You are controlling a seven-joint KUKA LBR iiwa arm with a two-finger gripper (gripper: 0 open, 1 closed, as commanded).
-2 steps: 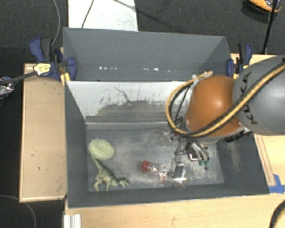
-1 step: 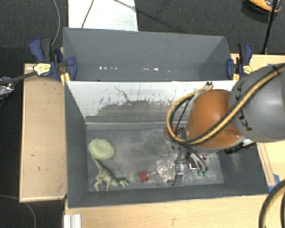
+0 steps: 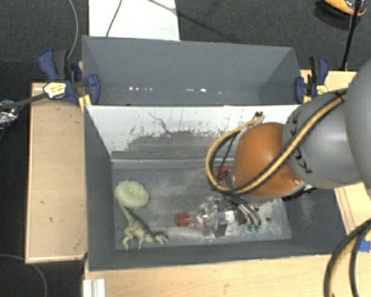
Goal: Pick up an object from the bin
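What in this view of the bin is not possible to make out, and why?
Camera view:
1. Bin floor at right-centre: hidden under the arm's orange cover.
2. Clear shiny thing by the claw: shape lost in glare.
3. Small red thing: too small to name.
4. Green bits: tiny, partly under the arm.

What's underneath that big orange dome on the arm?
Below the orange dome, the gripper sits low in the bin, beside a clear shiny object and a small red piece. The floor straight beneath the dome is covered, so anything there is hidden.
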